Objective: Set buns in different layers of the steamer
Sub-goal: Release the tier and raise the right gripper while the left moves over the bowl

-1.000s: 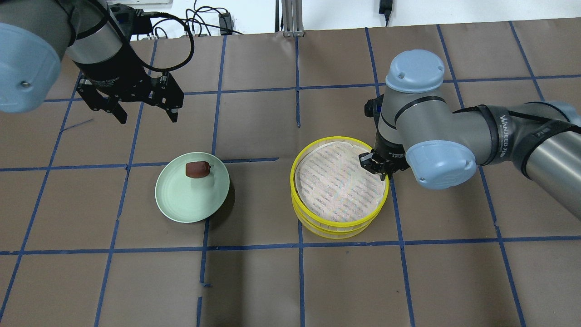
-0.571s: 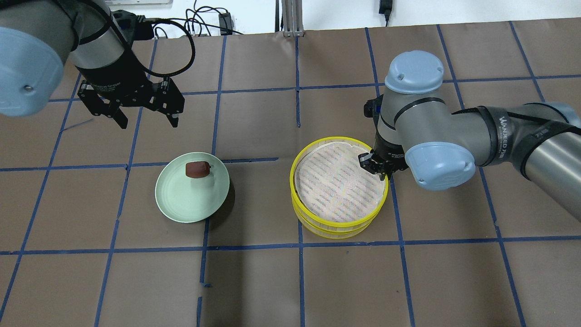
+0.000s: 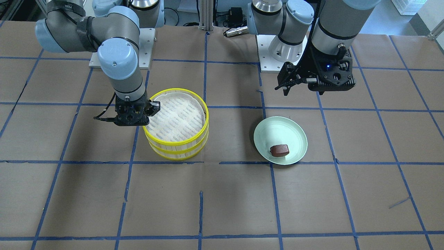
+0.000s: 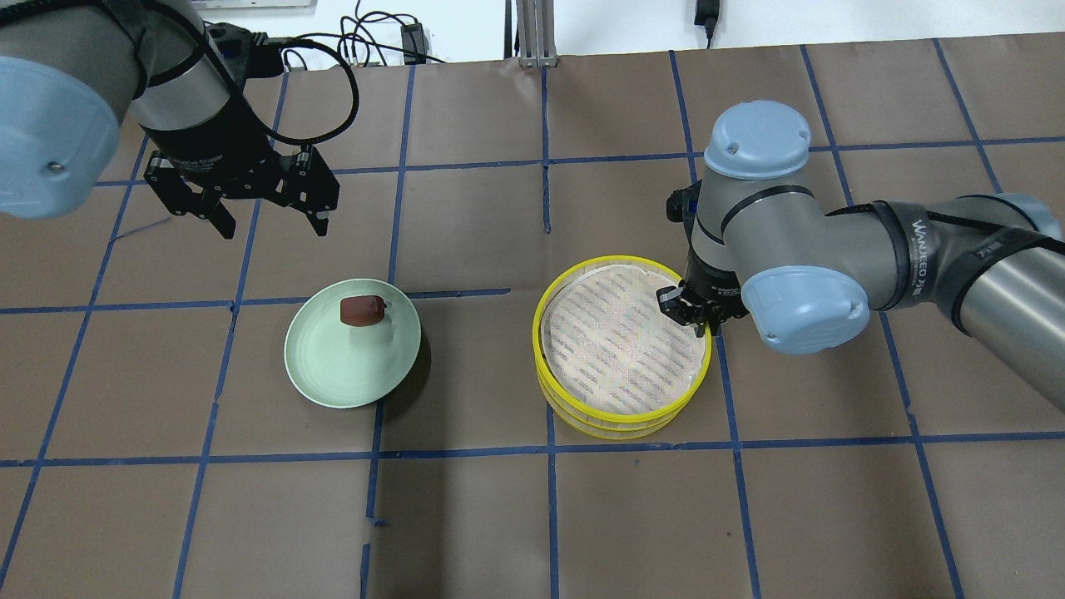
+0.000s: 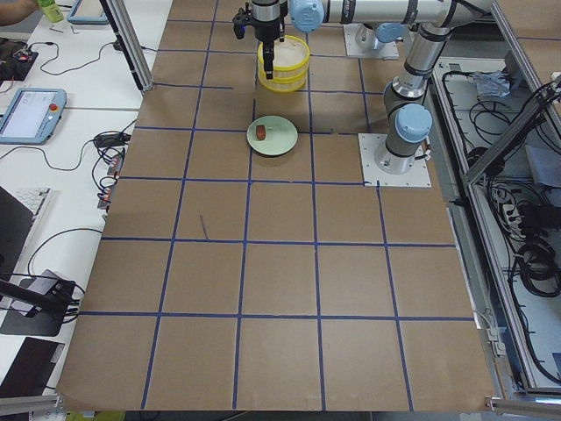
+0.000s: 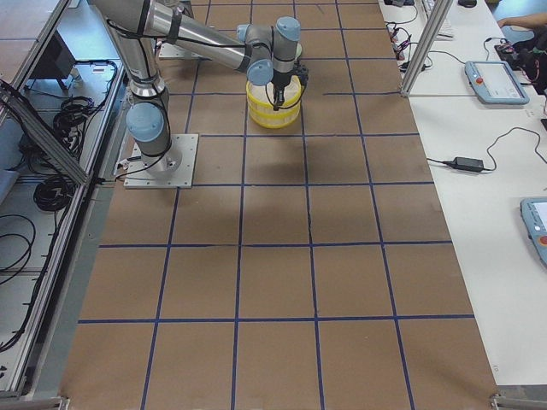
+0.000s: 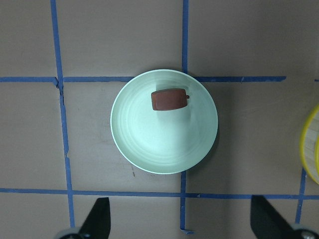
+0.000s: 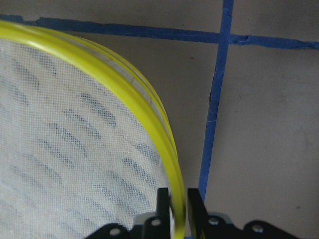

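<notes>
Steamer (image 4: pixel 622 410) handling starts at the right gripper (image 8: pixel 178 206). Its fingers (image 8: pixel 163 204) are clamped on the yellow rim of the top layer (image 8: pixel 149 114), one inside against the white mesh and one outside. In the past second this arm has sunk a little. In the overhead view the top layer now sits more squarely over the lower layer (image 4: pixel 620 430), where before it rode slightly higher and offset. I read that as the tier being set back onto the stack, with the gripper not yet let go.

The top layer's mesh is bare. The white bun shows in no view and may lie beneath, but that cannot be confirmed.

Well apart, the reddish-brown bun (image 4: pixel 361 309) lies near the edge of the pale green plate (image 4: pixel 333 378). The left gripper (image 4: pixel 273 226) hangs beyond the plate, fingers spread wide and empty, barely shifted. It looks ready to fetch that bun for the top layer once the right gripper lets go.
</notes>
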You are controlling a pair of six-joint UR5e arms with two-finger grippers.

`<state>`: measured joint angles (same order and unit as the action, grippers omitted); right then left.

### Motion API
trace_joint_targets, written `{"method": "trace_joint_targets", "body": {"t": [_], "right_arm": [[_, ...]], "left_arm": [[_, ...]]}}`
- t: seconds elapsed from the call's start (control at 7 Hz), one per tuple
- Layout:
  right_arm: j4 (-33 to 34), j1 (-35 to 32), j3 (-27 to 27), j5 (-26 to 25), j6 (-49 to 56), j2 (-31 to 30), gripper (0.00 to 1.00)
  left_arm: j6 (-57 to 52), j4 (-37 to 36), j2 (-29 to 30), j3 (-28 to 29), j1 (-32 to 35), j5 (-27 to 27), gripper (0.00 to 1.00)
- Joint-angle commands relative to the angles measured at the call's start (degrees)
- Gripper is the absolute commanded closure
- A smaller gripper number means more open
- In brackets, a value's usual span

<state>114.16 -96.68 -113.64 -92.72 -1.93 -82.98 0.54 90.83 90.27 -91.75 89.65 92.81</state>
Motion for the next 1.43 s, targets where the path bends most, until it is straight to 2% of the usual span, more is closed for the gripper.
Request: {"method": "trace_joint_targets", "body": {"t": [0.0,0.14,0.43,0.57,0.71,1.0,1.29], "right_arm": [[-0.35,0.09,0.78,0.08,0.43,-0.16,0.00],[-1.22,0.61,4.01,0.00,0.44,-0.86,0.00],[-14.07,2.10,14.35,1.22,0.09,-4.44,0.00],[-21.63,3.94,20.94,1.40,0.00,-5.34,0.02],[-25.62,4.04,25.62,1.49,-0.61,-5.69,0.03],[-26.01,4.13,27.24,1.67,-3.76,-5.70,0.04],[-25.75,3.69,27.16,1.75,-2.91,-5.78,0.00]], "left_arm": [[0.08,-0.04,-0.01,-0.01,0.00,0.00,0.00],[0.25,-0.12,0.08,-0.09,0.00,-0.09,0.00],[-0.18,-1.44,1.91,-1.05,-0.09,-1.13,0.00],[0.25,-8.93,4.10,-4.28,-0.09,-4.19,0.01],[0.43,-12.66,5.00,-7.97,-0.01,-4.31,0.01],[0.43,-16.88,7.35,-11.59,-0.27,-3.78,0.01],[0.43,-30.29,16.56,-14.84,-0.27,-3.69,0.01]]}}
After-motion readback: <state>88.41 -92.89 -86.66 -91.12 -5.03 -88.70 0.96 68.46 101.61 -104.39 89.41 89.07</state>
